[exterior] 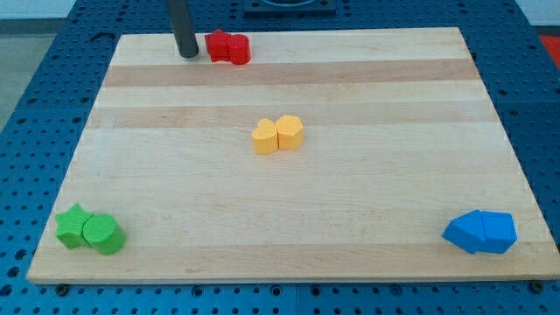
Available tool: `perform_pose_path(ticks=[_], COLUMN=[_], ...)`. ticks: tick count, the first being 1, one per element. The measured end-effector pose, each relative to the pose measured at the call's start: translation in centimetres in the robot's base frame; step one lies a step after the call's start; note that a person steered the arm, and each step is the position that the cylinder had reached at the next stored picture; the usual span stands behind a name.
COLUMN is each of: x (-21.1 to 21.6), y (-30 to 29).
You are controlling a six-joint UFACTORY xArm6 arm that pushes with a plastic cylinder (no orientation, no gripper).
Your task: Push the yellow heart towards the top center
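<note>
The yellow heart lies near the middle of the wooden board, touching a yellow block on its right, whose shape looks hexagonal. My tip rests near the view's top left of the board, just left of the red blocks. It is far from the yellow heart, up and to the left of it.
Two red blocks sit together near the top edge. A green star and a green cylinder sit at the bottom left. Two blue blocks sit at the bottom right. The board lies on a blue perforated table.
</note>
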State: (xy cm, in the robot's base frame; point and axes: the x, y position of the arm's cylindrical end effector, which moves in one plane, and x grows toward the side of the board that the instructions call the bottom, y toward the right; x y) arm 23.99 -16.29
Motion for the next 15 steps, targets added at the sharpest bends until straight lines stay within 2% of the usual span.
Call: perform_pose_path(ticks=[3, 4, 5, 7, 8, 10, 11, 12, 15], x=[0.0, 0.9, 5.0, 15.1, 20.0, 26.3, 26.5, 25.0, 17.4], y=[6.9, 6.6, 3.7, 2.1, 4.1, 10.9, 14.3, 14.5, 13.9])
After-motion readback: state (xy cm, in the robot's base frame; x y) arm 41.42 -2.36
